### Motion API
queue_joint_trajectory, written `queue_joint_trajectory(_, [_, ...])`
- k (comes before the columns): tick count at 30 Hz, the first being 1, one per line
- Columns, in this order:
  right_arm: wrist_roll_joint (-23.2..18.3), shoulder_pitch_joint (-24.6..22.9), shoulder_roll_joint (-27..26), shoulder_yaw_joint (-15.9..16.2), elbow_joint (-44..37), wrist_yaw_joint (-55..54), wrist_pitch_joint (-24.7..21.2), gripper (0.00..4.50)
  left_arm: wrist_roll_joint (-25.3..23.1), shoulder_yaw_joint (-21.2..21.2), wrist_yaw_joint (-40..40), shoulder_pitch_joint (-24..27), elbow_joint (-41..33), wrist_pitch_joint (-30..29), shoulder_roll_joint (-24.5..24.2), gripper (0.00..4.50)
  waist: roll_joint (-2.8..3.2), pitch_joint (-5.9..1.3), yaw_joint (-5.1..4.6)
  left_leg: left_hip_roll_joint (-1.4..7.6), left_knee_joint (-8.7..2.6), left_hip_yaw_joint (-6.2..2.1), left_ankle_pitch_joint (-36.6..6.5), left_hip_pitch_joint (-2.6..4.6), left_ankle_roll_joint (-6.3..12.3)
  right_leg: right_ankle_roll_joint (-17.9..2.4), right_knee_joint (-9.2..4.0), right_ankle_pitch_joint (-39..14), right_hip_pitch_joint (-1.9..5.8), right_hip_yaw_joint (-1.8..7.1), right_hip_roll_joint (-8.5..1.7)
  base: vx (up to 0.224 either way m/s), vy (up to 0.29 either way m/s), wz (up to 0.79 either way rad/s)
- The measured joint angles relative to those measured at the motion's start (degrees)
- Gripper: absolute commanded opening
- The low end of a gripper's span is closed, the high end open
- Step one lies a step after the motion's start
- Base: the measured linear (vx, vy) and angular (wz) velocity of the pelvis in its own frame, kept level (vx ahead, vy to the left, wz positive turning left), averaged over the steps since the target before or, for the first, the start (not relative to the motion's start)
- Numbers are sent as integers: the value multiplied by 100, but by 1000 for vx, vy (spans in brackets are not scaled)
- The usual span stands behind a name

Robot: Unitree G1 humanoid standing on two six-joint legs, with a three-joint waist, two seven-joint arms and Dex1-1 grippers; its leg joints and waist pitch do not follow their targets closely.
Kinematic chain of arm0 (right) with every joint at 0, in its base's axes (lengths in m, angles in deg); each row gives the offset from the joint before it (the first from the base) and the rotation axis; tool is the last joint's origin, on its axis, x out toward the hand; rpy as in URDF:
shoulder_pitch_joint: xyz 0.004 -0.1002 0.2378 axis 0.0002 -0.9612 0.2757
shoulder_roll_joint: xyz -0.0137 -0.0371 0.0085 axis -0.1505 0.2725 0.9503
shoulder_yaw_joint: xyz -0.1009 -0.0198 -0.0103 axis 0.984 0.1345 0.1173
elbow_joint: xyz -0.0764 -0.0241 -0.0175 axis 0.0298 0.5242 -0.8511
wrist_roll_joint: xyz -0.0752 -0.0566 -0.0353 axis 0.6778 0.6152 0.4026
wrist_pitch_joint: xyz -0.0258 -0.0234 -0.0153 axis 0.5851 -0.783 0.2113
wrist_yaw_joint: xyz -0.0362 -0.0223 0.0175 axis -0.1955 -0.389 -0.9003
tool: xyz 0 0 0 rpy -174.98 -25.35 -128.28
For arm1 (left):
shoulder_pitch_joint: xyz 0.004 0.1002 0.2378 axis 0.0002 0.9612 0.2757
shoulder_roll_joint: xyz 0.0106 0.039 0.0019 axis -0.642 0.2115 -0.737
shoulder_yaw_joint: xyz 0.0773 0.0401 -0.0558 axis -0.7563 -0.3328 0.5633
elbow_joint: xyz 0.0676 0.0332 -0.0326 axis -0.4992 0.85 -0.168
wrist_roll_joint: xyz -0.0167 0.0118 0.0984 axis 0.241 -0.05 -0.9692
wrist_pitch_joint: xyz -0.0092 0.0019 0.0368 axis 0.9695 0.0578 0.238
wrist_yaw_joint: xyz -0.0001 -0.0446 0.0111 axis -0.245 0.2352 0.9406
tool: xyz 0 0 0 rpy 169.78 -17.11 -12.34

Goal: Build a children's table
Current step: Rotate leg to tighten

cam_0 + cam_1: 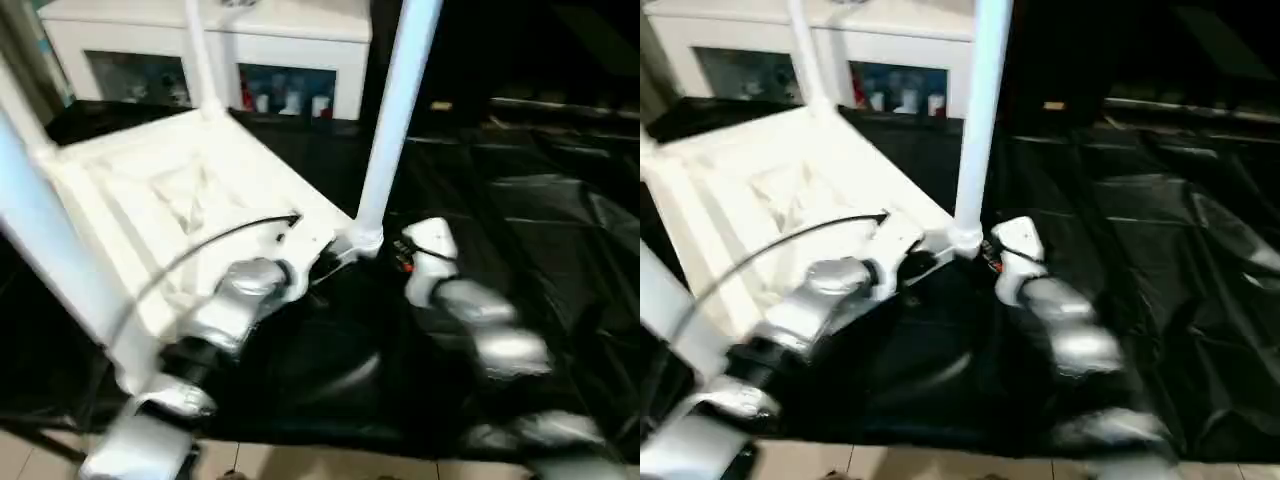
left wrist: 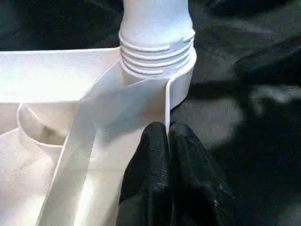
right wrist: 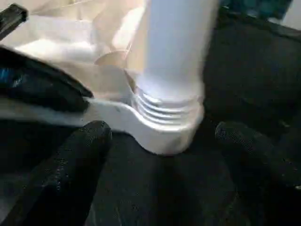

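Inverted children's table during leg assembly. The white square tabletop (image 1: 190,200) lies ribbed underside up on the black plastic sheet (image 1: 520,230) that covers the floor, with legs standing upright from its round corner sockets. One leg (image 1: 395,120) rises from the right corner socket (image 3: 169,132), its threaded collar showing just above the socket rim; another leg (image 1: 200,55) stands at the far corner, and a third (image 1: 45,250) rises at the left edge of view. My left gripper (image 2: 168,141) rests at the tabletop's thin side wall just beside that socket, its two black fingers (image 2: 150,174) pinching the wall's edge between them. My right gripper (image 3: 162,155) faces the same socket from the sheet side, its fingers (image 3: 80,160) spread wide apart to either side of the socket and touching nothing. A white glass-door cabinet (image 1: 210,50) stands behind the tabletop.
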Motion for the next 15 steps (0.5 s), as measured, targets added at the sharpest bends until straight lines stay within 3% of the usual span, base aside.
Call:
queue_joint_trajectory(5, [-43,-248,484,166,-366,862,-76,398,134,-154,1042,156,-354,5,-492,0,-4,3,52,2,7,1,0,-7,-1,-3,-1,1,-2,-3,-2,0,0,0])
queue_joint_trajectory(11, [-193,-503,1011,186,-914,1491,-366,398,485,-421,2648,517,-1017,31,-1305,0,-6,4,190,6,3,3,0,0,-2,-2,-1,0,3,-5,-2,0,0,0])
queue_joint_trajectory(15, [-194,-549,993,296,-1068,1652,-384,398,449,-496,2886,519,-1057,78,-1373,0,-5,5,223,5,19,7,0,8,-2,-2,-1,0,24,1,-6,0,0,0])
